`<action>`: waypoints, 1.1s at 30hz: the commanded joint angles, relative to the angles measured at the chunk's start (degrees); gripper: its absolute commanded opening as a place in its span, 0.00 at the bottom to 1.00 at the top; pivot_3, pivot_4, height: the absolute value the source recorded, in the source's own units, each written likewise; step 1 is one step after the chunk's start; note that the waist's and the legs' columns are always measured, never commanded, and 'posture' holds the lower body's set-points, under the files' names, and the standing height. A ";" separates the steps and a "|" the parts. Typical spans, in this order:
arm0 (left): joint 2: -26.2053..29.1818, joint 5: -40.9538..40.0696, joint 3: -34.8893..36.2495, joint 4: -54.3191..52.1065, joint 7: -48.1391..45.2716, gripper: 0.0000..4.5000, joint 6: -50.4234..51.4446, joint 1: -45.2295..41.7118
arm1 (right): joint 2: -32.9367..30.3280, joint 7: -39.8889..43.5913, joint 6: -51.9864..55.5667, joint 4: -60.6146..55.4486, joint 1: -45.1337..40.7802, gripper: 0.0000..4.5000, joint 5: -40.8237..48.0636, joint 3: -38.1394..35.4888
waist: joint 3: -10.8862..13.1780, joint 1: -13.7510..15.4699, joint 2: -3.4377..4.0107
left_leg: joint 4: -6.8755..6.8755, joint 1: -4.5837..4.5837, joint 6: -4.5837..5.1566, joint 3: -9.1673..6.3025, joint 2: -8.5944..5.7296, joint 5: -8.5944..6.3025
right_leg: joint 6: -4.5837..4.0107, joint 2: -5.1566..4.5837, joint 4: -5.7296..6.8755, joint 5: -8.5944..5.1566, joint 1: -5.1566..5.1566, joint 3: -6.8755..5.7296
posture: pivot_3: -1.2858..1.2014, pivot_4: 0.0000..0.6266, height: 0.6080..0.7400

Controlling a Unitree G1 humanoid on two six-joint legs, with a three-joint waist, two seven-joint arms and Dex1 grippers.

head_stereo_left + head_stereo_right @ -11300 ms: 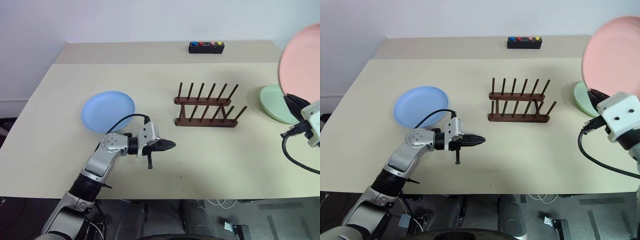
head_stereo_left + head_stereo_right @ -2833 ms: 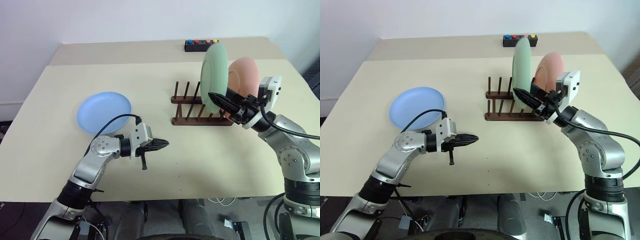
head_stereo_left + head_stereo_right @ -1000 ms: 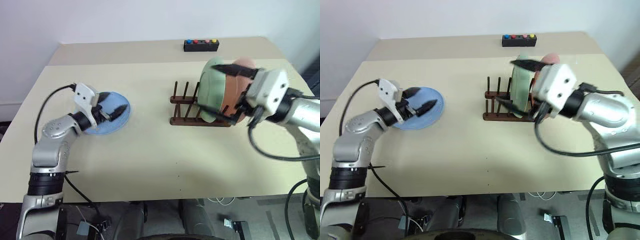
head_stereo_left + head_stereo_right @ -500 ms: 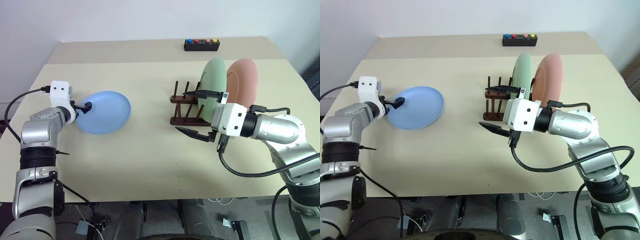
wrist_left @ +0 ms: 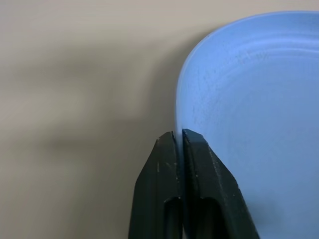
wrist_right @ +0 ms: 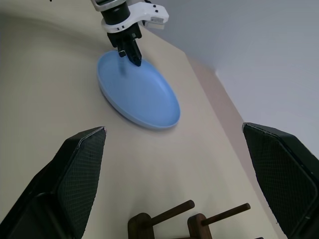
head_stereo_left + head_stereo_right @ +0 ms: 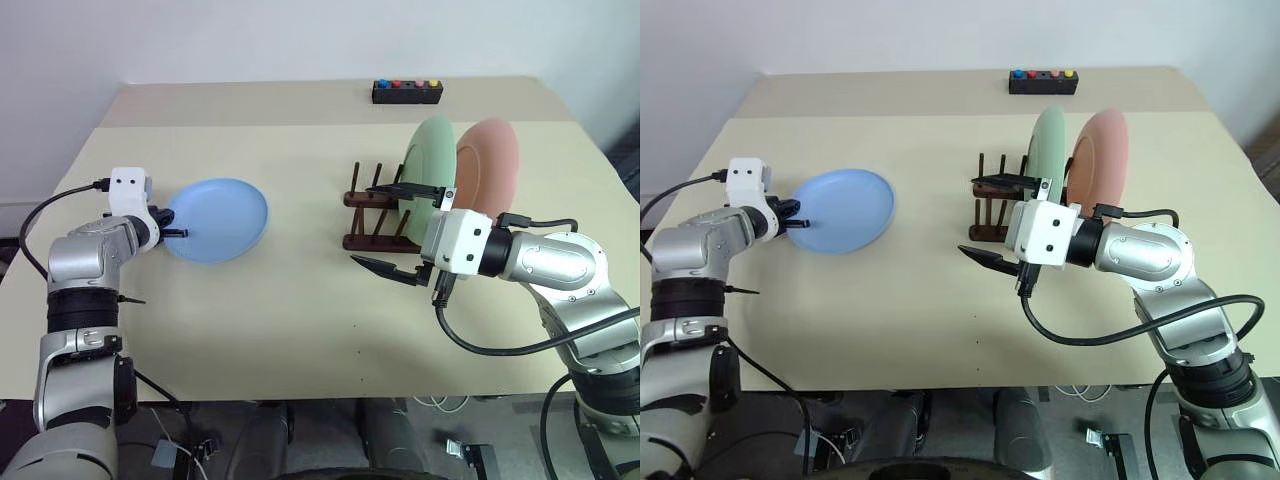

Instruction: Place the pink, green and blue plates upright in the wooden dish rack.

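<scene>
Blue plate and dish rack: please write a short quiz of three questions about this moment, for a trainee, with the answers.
1. True or false: the blue plate already stands in the wooden dish rack.
2. Which plates stand upright in the rack? A) pink and green B) blue and green C) none
3. Fill in: the left gripper has its jaws ____ on the blue plate's rim, while the right gripper hangs with jaws wide apart in front of the rack.

Key: 1. False, it is at the table's left side. 2. A, the green plate and the pink plate. 3. shut.
</scene>
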 commanded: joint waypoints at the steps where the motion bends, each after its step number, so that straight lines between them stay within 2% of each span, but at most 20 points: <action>1: -4.08 -6.18 6.33 -6.58 -1.01 0.01 -6.16 -0.74 | -0.01 -0.05 -1.34 -0.59 -1.21 1.00 -0.72 -1.12 | 0.01 0.69 -0.02 | 0.00 0.00 0.00 0.00 0.00 0.00 | 0.00 0.00 0.00 0.00 -0.01 0.00 | 0.52 0.24 1.00; 5: -7.45 -8.10 9.05 -11.08 2.34 0.01 -9.97 -4.07 | 0.02 -0.85 -2.83 1.49 -3.54 1.00 -4.36 -0.09 | 0.06 0.89 -0.21 | 0.01 -0.07 -0.05 -0.03 0.00 0.03 | -0.02 -0.02 -0.02 0.02 -0.05 -0.04 | 0.52 0.24 1.00; 11: -12.69 -10.53 7.57 -18.11 8.19 0.01 -9.11 -11.41 | 1.35 -3.70 -6.83 6.96 -8.59 1.00 -12.41 1.97 | 0.07 0.80 -0.25 | -0.01 -0.07 -0.06 0.00 0.00 0.03 | -0.03 -0.02 -0.02 0.04 -0.09 -0.04 | 0.52 0.24 1.00; 14: -15.89 -9.84 4.68 -21.17 11.35 0.01 -8.41 -14.67 | 3.17 -6.15 -8.61 9.16 -11.92 1.00 -16.41 3.22 | 0.07 0.75 -0.25 | -0.02 -0.08 -0.07 -0.01 0.00 0.04 | -0.03 -0.02 -0.02 0.04 -0.09 -0.03 | 0.52 0.24 1.00; 19: -20.20 -9.76 -1.05 -27.45 13.78 0.01 -6.46 -15.93 | 4.33 -8.89 -12.19 12.21 -13.79 1.00 -23.24 5.49 | 0.07 0.67 -0.25 | -0.06 -0.08 -0.07 0.01 -0.01 0.04 | -0.03 -0.02 -0.03 0.04 -0.10 -0.03 | 0.52 0.24 1.00; 23: -21.37 -8.36 -5.49 -30.73 14.29 0.01 -5.04 -15.33 | 5.05 -11.17 -14.88 14.00 -14.97 1.00 -27.69 6.38 | 0.08 0.47 -0.26 | -0.06 -0.09 -0.08 0.02 -0.01 0.04 | -0.04 -0.01 -0.02 0.04 -0.15 -0.01 | 0.52 0.24 1.00; 30: -24.26 -10.71 -6.18 -33.89 15.07 0.01 -2.50 -15.81 | 6.11 -11.13 -18.14 16.67 -16.13 1.00 -32.28 9.39 | 0.08 0.51 -0.26 | -0.06 -0.09 -0.09 0.03 -0.01 0.05 | -0.04 -0.01 -0.02 0.04 -0.15 -0.01 | 0.52 0.24 1.00; 33: -24.54 -10.63 -6.55 -34.66 15.07 0.00 -1.68 -15.57 | 6.76 -10.82 -18.34 17.03 -16.38 0.81 -32.69 9.63 | 0.08 0.52 -0.26 | -0.06 -0.09 -0.09 0.03 -0.01 0.05 | -0.04 0.00 -0.02 0.04 -0.15 -0.01 | 0.52 0.24 1.00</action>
